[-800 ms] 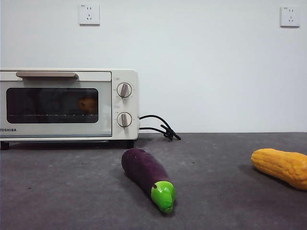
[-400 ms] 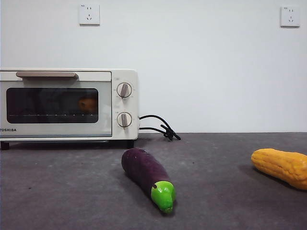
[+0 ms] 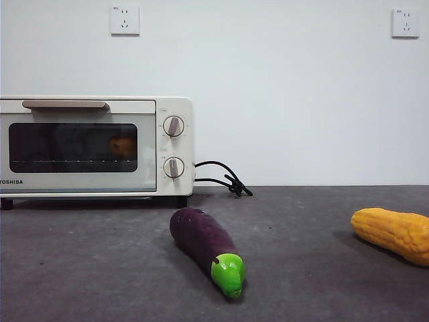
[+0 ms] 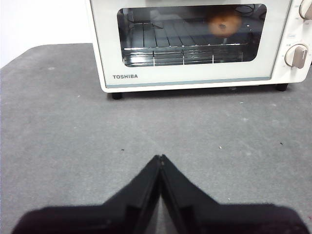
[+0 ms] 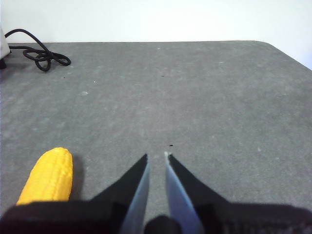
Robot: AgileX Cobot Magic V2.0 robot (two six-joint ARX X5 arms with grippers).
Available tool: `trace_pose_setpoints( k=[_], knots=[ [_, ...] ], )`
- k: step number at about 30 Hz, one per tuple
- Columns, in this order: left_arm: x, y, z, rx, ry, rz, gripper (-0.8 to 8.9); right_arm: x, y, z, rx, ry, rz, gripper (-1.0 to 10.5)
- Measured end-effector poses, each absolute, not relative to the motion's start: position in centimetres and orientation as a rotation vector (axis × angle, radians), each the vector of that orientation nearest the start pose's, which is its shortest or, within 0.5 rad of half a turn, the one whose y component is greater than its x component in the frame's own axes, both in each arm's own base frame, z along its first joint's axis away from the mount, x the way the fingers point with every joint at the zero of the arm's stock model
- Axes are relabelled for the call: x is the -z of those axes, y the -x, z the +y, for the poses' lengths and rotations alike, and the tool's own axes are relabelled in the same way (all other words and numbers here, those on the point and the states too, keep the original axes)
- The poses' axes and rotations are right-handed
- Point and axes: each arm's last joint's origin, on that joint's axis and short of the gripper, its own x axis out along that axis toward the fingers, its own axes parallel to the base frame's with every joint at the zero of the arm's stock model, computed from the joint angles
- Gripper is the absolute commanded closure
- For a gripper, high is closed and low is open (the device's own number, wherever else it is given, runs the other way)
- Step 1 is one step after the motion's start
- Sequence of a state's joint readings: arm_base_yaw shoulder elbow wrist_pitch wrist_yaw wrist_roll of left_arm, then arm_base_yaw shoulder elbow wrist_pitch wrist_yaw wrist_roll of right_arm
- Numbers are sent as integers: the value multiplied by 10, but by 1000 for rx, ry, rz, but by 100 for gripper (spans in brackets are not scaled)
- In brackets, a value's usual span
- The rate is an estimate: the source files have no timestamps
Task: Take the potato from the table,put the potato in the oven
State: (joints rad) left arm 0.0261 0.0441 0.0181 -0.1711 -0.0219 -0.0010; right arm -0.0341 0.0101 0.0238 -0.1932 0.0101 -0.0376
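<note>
The orange-brown potato (image 3: 123, 145) lies on the wire rack inside the cream-white oven (image 3: 87, 184), seen dimly through the dark glass of its closed door; the left wrist view shows the potato (image 4: 223, 23) toward the knob side. My left gripper (image 4: 160, 157) hovers shut and empty over the grey table (image 4: 73, 136), well back from the oven (image 4: 195, 73) front. Over bare table (image 5: 204, 97), my right gripper (image 5: 156, 156) is empty, its jaws nearly together with a thin gap. Neither arm shows in the front view.
A purple eggplant (image 3: 204, 246) with a green tip lies on the table in front of the oven. A yellow corn cob (image 3: 394, 233) rests at the right; the corn cob (image 5: 48, 176) is beside my right gripper. The black cord (image 3: 224, 178) coils behind.
</note>
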Motion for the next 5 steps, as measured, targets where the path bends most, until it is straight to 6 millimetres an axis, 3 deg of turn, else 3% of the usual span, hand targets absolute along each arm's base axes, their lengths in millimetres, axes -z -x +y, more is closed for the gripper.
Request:
trace_pose_setpoints(
  k=[5],
  knots=[
    [-150, -98, 3, -48, 1, 197, 817, -152, -95, -4, 41, 35, 180, 883]
  ],
)
